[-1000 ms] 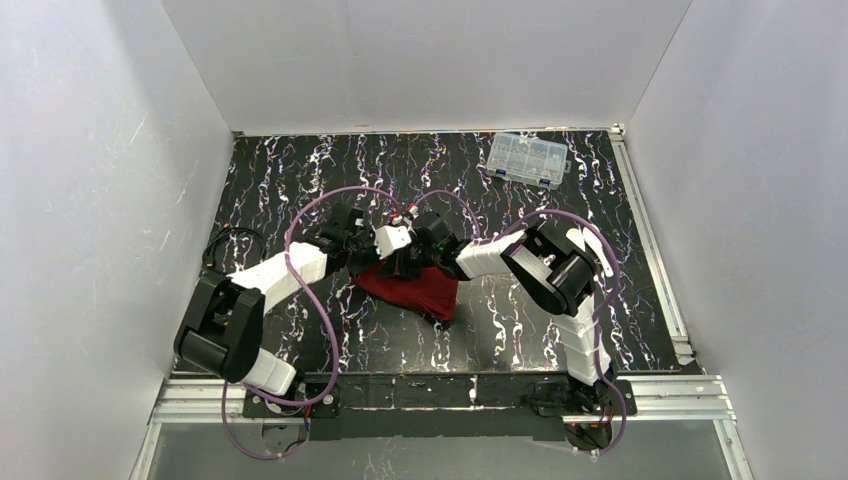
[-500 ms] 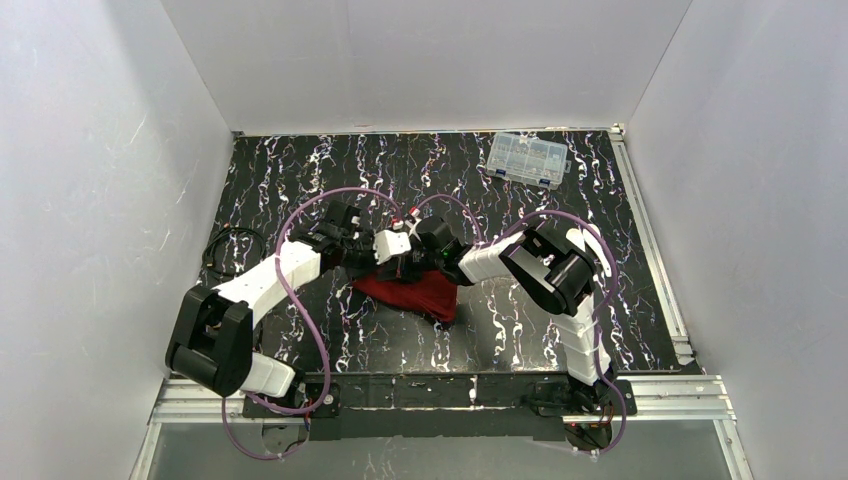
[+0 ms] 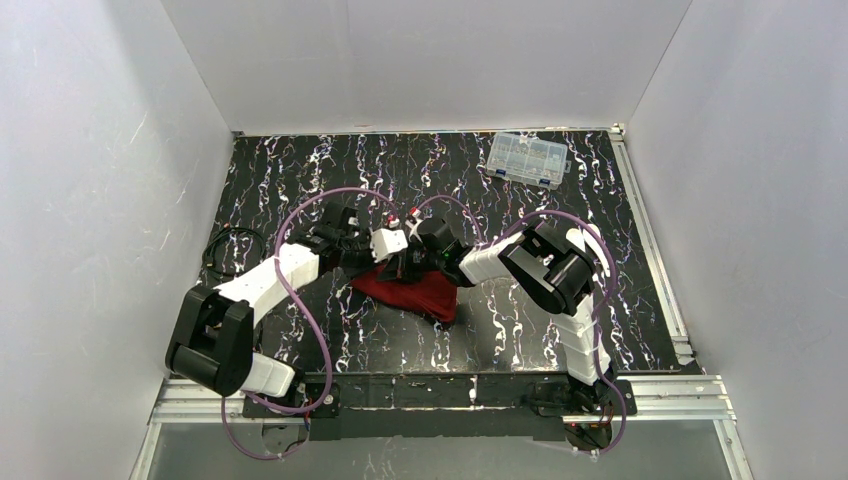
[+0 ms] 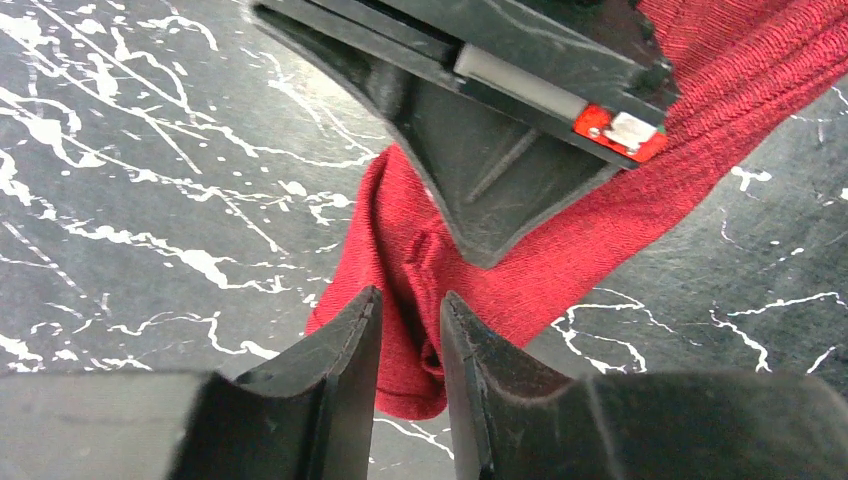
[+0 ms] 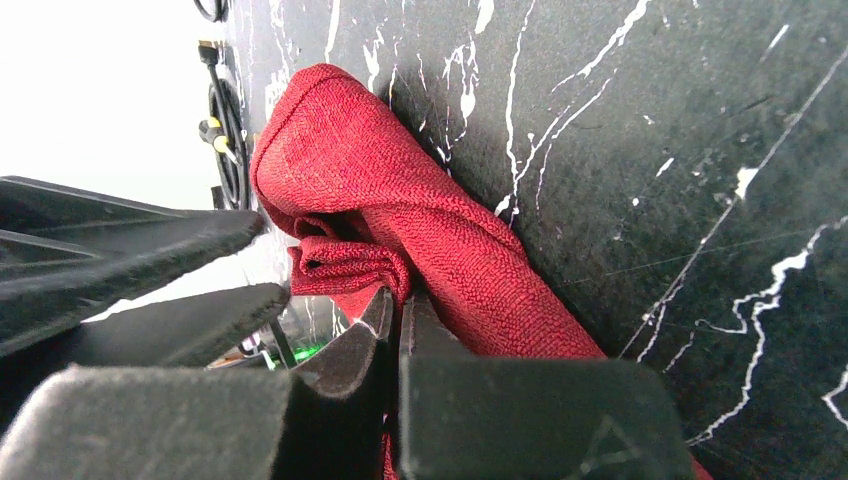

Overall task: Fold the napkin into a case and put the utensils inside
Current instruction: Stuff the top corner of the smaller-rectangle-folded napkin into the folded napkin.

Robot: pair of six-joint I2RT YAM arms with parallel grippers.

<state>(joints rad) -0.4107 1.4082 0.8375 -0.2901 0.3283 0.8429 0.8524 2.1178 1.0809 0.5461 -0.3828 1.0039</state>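
The deep red napkin (image 3: 418,293) lies bunched into a thick folded strip in the middle of the marbled black table. Both grippers meet at its far-left end. My left gripper (image 4: 410,302) has its jaws parted by a narrow gap, astride the rounded cloth end (image 4: 420,370), and nothing is pinched. My right gripper (image 5: 397,300) is shut on a small fold of the napkin (image 5: 450,250) at its tips. In the left wrist view the right gripper (image 4: 490,190) points down onto the cloth. The utensils are out of view.
A clear plastic compartment box (image 3: 525,158) sits at the back right. A black cable (image 3: 228,250) coils at the left wall. White walls enclose three sides, and an aluminium rail (image 3: 650,240) runs along the right edge.
My left gripper's jaws have parted from the cloth, and the left arm has drawn slightly back to the left. The right gripper keeps its pinch on the napkin.
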